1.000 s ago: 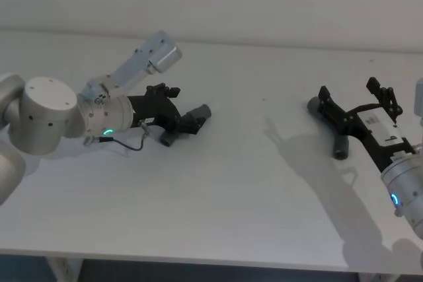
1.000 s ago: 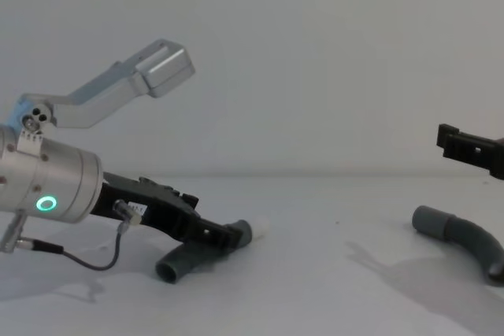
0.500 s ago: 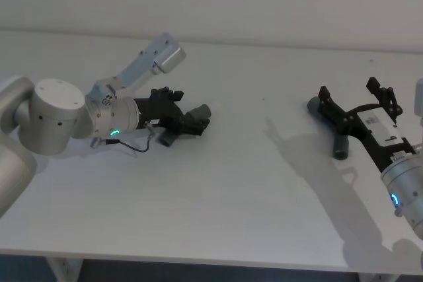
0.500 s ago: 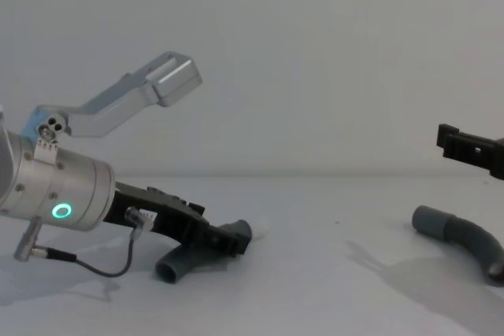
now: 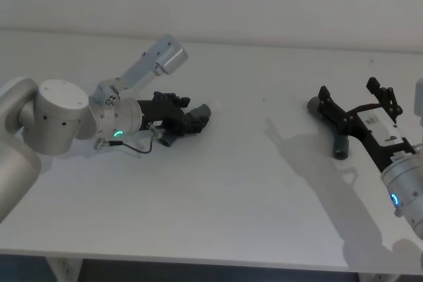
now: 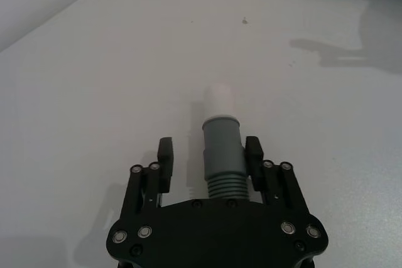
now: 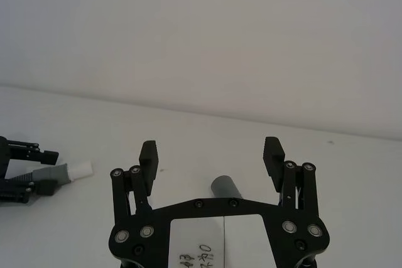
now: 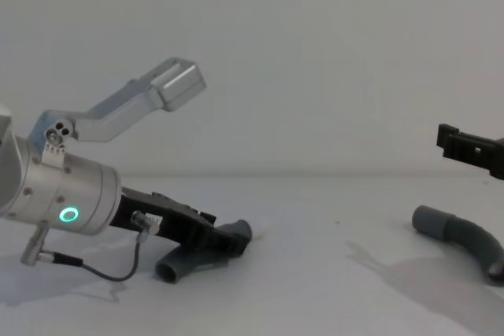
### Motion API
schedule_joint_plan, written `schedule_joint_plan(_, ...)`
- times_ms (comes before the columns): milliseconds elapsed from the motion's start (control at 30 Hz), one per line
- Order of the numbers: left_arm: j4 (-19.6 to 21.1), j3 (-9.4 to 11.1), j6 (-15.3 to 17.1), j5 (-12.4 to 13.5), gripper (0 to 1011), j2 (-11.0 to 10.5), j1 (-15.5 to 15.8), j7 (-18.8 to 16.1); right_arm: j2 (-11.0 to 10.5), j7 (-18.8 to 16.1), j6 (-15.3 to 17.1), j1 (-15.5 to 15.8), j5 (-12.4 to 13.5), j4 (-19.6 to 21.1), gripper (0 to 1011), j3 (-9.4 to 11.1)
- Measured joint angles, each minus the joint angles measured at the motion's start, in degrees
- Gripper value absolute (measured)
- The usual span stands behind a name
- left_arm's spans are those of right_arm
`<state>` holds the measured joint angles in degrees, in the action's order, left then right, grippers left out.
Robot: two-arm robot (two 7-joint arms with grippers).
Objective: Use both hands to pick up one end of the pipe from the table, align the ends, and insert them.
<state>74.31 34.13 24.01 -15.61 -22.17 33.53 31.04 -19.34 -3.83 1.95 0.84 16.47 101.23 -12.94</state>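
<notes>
While the left claw straddles the white-tipped hose unclosed, the right claw gapes above the socket hose, well apart.

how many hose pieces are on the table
2. The left hose piece sits inside the open left pincer; the right hose piece lies below the open right pincer.

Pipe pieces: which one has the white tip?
The piece inside the left gripper; its tip is white. The other piece, by the right gripper, shows a plain grey end.
</notes>
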Motion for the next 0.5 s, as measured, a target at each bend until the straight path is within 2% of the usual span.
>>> schedule_joint_plan(367, -0.3, 0.0, 0.1, -0.1, 366, 0.3, 0.1, 0.1, 0.0, -0.1, 0.3, -0.1, 0.0, -0.1, 1001, 0.0)
schedule_joint_plan(500, -0.4, 0.0, 0.1, -0.1, 358, 0.3, 0.1, 0.1, -0.4, -0.5, 1.5, -0.7, 0.0, -0.4, 1002, 0.1)
